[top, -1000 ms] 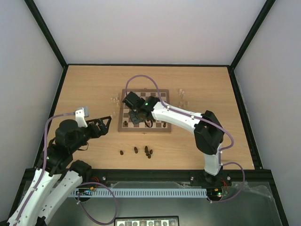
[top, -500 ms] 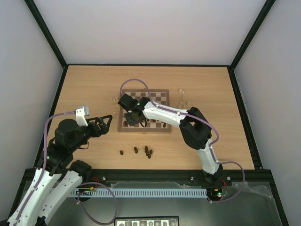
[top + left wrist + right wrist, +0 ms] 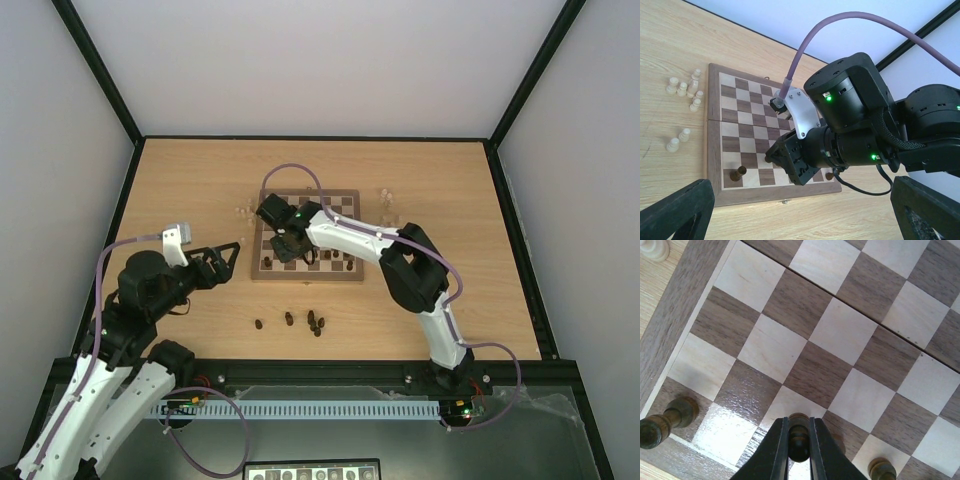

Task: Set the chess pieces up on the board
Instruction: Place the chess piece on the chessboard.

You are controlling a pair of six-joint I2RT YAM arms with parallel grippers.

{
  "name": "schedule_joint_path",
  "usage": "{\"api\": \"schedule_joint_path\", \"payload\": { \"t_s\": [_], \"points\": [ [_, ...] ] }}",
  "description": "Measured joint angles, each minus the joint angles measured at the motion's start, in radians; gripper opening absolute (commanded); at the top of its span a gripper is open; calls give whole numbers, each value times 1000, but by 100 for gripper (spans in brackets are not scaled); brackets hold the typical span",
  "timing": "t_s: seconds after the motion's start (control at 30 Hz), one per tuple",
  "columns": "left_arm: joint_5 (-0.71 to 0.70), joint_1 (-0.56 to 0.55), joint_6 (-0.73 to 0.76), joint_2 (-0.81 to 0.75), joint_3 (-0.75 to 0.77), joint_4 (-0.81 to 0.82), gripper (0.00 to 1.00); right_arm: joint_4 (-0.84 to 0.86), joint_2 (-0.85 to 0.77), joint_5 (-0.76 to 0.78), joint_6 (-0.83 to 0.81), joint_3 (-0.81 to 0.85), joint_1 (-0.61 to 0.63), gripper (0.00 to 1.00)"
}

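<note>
Chess pieces (image 3: 305, 321) of the dark set are seen scattered on the tabletop (image 3: 200, 180) just below centre in the top view, near the board's lower edge. At lower left, the left gripper (image 3: 228, 261) is held with its jaws spread wide and nothing between them. The board (image 3: 340, 205) lies at centre. Over its lower left squares, the right gripper (image 3: 799, 422) is clamped on a dark piece (image 3: 799, 445). A second one (image 3: 664, 421) is seen on the corner square. Pale pieces (image 3: 243, 211) are grouped off the board's upper left and upper right.
</note>
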Motion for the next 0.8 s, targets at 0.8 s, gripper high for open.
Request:
{"api": "schedule_joint_path", "payload": {
  "t_s": [0.8],
  "points": [
    [-1,0,-3,2,-13,10,100,5,17,-36,-17,4,-8,6]
  ]
}}
